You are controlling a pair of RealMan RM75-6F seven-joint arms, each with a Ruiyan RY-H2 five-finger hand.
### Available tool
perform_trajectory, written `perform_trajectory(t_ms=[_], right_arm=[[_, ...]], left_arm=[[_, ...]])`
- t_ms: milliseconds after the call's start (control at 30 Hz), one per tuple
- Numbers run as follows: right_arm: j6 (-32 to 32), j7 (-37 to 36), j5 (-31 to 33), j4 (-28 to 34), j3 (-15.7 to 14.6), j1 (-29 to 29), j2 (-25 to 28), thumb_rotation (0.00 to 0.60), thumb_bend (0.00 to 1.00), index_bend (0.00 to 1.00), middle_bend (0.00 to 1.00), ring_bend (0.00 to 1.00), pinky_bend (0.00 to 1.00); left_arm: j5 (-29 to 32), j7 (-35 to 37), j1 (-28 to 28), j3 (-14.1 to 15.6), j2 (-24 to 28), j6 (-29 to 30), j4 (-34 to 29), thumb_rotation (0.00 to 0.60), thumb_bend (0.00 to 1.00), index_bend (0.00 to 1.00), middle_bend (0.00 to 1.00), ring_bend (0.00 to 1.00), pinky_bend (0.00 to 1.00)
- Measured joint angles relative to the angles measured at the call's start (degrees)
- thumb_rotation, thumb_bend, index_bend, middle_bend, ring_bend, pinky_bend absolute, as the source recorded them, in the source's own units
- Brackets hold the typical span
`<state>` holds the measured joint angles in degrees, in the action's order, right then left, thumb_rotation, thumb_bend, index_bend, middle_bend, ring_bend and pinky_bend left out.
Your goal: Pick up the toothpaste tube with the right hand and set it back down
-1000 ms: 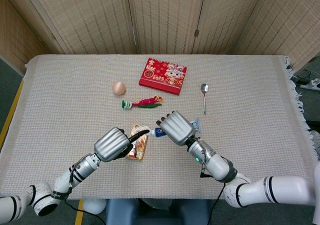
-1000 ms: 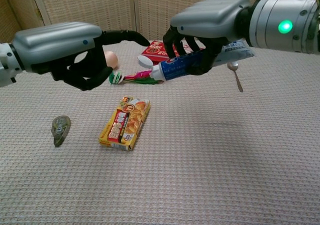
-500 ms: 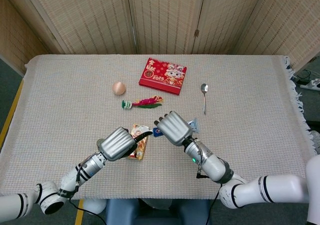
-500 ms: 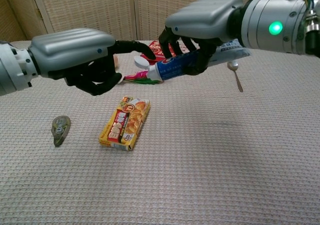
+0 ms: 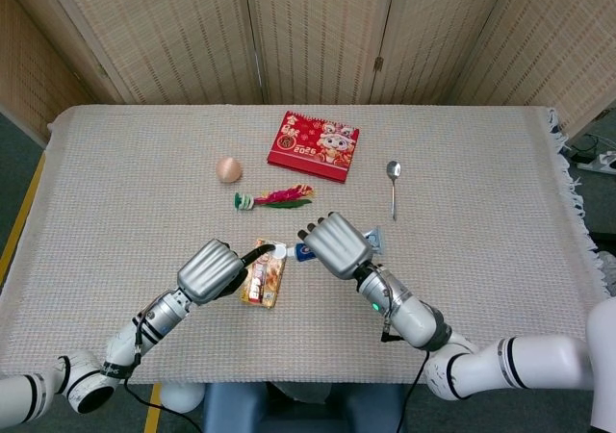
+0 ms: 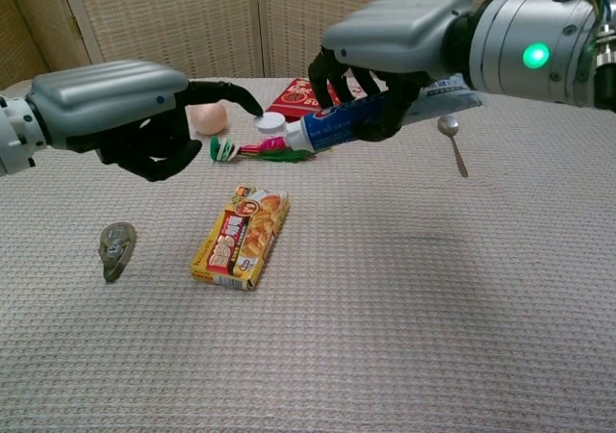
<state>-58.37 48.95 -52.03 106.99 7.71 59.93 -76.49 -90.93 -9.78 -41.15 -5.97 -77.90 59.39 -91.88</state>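
My right hand [image 6: 404, 43] grips the toothpaste tube [image 6: 339, 128] above the table, lying almost level with its white cap [image 6: 269, 123] pointing left. In the head view the right hand [image 5: 337, 243] covers most of the tube [image 5: 305, 252]; only the cap end and the flat tail show. My left hand [image 6: 115, 106] hovers to the left with its fingers curled in and holds nothing. One of its fingertips [image 6: 248, 106] reaches out to the cap's edge. In the head view the left hand [image 5: 207, 269] sits over the snack box.
A yellow snack box [image 6: 241, 236] lies on the cloth below the hands, with a small olive correction-tape dispenser to its left. Farther back are an egg [image 5: 228, 169], a feathered toy [image 5: 274, 198], a red booklet [image 5: 314, 145] and a spoon [image 5: 393, 188].
The left hand has drawn back to the left, so its outstretched finger now only reaches the cap. The right hand keeps the tube aloft and has shifted slightly right.
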Motion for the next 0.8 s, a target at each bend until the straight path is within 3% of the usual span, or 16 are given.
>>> perform_trajectory(t_ms=[633, 800], right_arm=[[-1.3, -5.7, -5.4, -2.6, 0.7, -1.2, -2.3, 0.6, 0.79, 0.58, 0.53, 0.61, 0.58], [-1.8, -7.9, -6.3, -2.9, 0.9, -2.1, -2.2, 0.6, 0.79, 0.58, 0.53, 0.61, 0.58]], left_arm=[[0.1, 1.1, -0.4, 1.1, -1.4, 0.8, 0.2, 0.6, 0.72, 0.19, 1.0, 0.92, 0.78], [0.5, 3.4, 0.4, 0.8, -1.1, 2.4, 0.0, 0.6, 0.72, 0.17, 0.94, 0.83, 0.77]])
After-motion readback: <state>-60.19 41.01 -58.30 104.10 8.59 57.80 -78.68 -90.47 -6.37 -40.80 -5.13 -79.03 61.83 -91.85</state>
